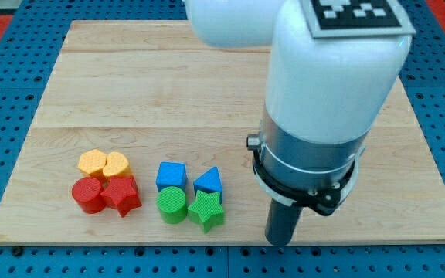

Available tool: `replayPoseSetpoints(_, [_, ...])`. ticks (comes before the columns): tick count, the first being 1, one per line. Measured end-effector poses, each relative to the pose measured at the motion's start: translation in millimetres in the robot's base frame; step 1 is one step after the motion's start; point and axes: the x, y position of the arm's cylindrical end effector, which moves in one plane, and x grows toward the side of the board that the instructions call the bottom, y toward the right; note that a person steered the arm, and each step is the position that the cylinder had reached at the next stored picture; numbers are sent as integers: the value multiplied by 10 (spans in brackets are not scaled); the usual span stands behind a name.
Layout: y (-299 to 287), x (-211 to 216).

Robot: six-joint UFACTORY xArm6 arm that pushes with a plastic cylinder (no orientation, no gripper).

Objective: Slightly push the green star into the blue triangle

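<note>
Bright, even overhead light; soft short shadows under blocks; slight glare on white arm (338, 69); focus sharp.

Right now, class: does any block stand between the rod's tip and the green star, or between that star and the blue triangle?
Nothing visible does. My tip stands at the view's right of the green star with bare board between. The blue triangle sits directly above the star, apparently touching.

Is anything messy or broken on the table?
Nothing stands out. The blocks sit in two tidy clusters: yellow and red ones at the view's left, then blue and green ones. The green star sits right under the blue triangle. My tip waits to their right.
</note>
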Motion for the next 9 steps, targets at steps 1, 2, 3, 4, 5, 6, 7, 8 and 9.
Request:
replayPoseSetpoints(1, [-68,-7])
replayPoseSetpoints(2, [-235,2])
replayPoseSetpoints(3, [-418,7])
replayPoseSetpoints(4, [-546,7])
replayPoseSetpoints(5, [-613,7])
replayPoseSetpoints(6, [-777,0])
replayPoseSetpoints(7, [-1009,-25])
replayPoseSetpoints(8, [-1036,-201])
replayPoseSetpoints(9, [-1057,-237])
